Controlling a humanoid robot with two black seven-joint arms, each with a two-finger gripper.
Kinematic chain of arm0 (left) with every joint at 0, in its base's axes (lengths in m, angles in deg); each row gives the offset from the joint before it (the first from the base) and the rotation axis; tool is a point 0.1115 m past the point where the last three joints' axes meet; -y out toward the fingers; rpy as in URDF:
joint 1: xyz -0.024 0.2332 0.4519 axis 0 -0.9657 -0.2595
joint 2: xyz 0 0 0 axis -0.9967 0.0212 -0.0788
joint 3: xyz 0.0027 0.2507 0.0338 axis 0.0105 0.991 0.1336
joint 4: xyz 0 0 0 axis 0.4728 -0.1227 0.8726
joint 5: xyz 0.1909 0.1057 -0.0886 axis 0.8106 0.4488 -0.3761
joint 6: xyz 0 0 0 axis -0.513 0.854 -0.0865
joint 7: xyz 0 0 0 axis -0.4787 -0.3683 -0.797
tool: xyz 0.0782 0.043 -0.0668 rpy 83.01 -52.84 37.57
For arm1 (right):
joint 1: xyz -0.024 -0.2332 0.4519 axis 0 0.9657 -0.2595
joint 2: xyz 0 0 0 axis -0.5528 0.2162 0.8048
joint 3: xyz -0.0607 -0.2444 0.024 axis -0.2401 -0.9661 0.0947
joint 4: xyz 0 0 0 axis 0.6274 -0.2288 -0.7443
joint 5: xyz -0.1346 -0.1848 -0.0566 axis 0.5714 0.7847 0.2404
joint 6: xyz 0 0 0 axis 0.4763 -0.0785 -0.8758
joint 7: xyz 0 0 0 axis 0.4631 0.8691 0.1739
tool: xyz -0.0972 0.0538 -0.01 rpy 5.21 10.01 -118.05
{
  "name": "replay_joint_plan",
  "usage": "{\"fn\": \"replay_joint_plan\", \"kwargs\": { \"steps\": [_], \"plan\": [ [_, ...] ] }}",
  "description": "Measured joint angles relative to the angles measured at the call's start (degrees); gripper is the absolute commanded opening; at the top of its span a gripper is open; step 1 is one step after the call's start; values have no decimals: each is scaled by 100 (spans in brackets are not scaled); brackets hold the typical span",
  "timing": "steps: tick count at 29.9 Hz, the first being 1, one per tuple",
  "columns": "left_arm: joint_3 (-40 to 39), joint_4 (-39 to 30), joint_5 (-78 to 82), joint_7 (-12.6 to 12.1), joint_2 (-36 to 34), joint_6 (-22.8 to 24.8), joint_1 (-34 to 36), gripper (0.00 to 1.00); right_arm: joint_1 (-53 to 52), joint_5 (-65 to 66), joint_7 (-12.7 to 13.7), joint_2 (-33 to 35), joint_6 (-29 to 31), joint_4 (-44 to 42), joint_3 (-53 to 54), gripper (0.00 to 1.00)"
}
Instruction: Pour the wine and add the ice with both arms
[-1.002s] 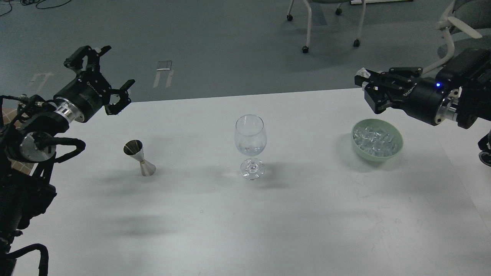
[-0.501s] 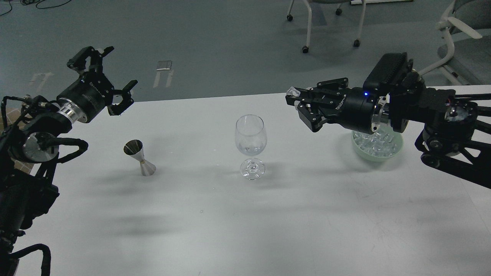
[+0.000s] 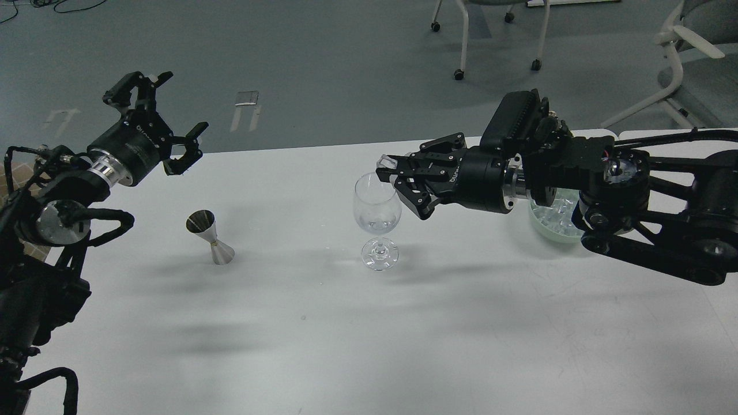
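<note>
Since half a second ago the right claw (image 3: 387,173) has swung left across the table (image 3: 369,323), away from above the green bowl (image 3: 548,227), and now sits right at the rim of the wine glass (image 3: 377,203), on the glass's right side. Its fingers are drawn in close at the tips, and something small and pale sits pinched between them at the top, which looks like an ice cube (image 3: 385,162), though it's tiny and I can't swear to it. The tips hang just over the right edge of the rim; whether they actually touch the glass I can't tell.

Over on the other side, the left claw (image 3: 155,118) has barely shifted. It's spread wide, fingers well apart, holding nothing, hovering off the table at the far left edge.

That wine glass stands upright near the middle of the table with a little clear liquid (image 3: 376,222) low in its bowl, hard to make out. A small steel measuring cup (image 3: 210,237) stands upright to the left of the glass, well apart from it and below the left claw. Most of the green bowl is hidden behind the right arm's wrist, with the ice (image 3: 560,208) visible inside it.
</note>
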Motion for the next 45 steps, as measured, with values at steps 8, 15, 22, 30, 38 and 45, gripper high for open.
{"fn": "replay_joint_plan", "kwargs": {
  "steps": [8, 15, 22, 30, 38, 45],
  "plan": [
    [-5, 0, 0, 3, 11, 0, 0, 98, -8, -10, 0, -285, 51, -243, -2, 0],
    [-13, 0, 0, 4, 64, 0, 0, 98, -9, -4, 2, -504, 52, -427, -25, 0],
    [-31, 0, 0, 4, 62, 0, 0, 98, -43, -25, 1, -512, 52, -458, -37, 9],
    [-27, 0, 0, 4, 66, 0, -3, 98, -27, -59, 1, -521, 52, -465, -38, 20],
    [-39, 0, 0, 4, 46, 0, -3, 98, -39, -79, -2, -521, 52, -465, -38, 35],
    [-50, 0, 0, 4, 42, 0, 7, 98, -31, -82, -6, -521, 27, -457, -38, 49]
  ]
}}
